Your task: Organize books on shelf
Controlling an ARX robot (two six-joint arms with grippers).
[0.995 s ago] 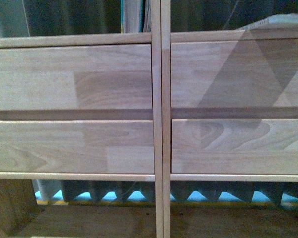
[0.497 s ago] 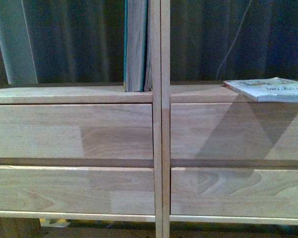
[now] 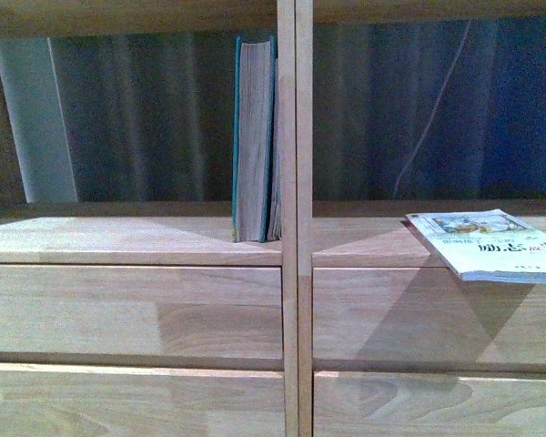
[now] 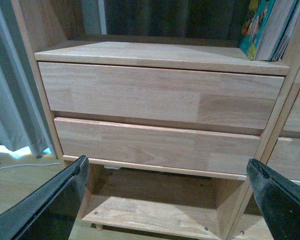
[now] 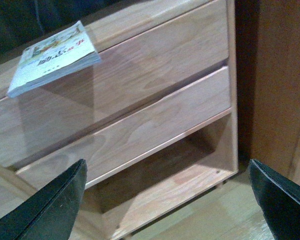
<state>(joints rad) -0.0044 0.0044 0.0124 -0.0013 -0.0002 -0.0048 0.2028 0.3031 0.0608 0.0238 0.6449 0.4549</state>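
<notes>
Three books on the shelf, both end effectors empty

The white paperback [image 3: 487, 244] lies flat in the right compartment of the shelf [image 3: 127, 238], one corner overhanging the front edge. It looks light, floppy and likely slick, so that overhang is the best place to pinch, cover and pages together. The teal book [image 3: 253, 137] stands upright near the centre divider in the left compartment. It seems thick, stiff and heavier, and is best gripped across both covers. The left end effector [image 4: 167, 162] and right end effector [image 5: 167, 165] are spread wide, holding nothing.
</notes>
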